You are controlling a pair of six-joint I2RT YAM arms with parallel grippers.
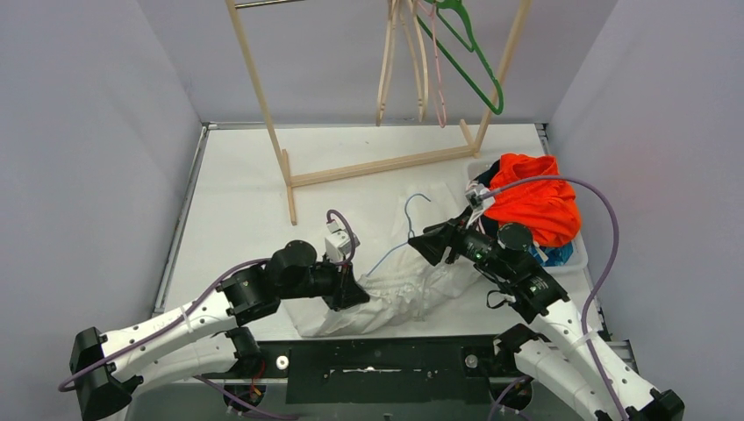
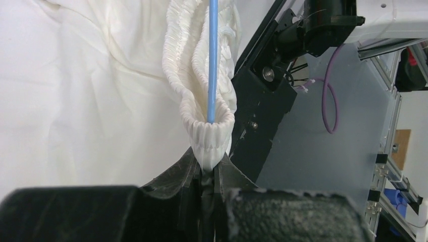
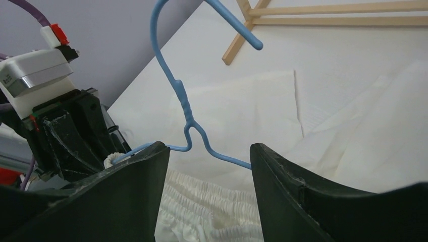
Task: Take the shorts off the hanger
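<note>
White shorts [image 1: 399, 296] cover most of blue hanger [image 1: 409, 213] (left hand [image 2: 209, 174] pinches waistband).

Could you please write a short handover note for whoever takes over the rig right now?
Left gripper: shut on the elastic waistband of the white shorts, with the blue hanger wire threaded through that waistband.
Right gripper: open, one jaw on either side of the hanger's neck, gripping nothing.
Where: the white shorts and the hanger are held up above the table, in front of the wooden rack. The orange shorts sit in the bin on the right.
Done: the orange pair is off its hanger.
Left: work the white shorts free of the hanger.
</note>
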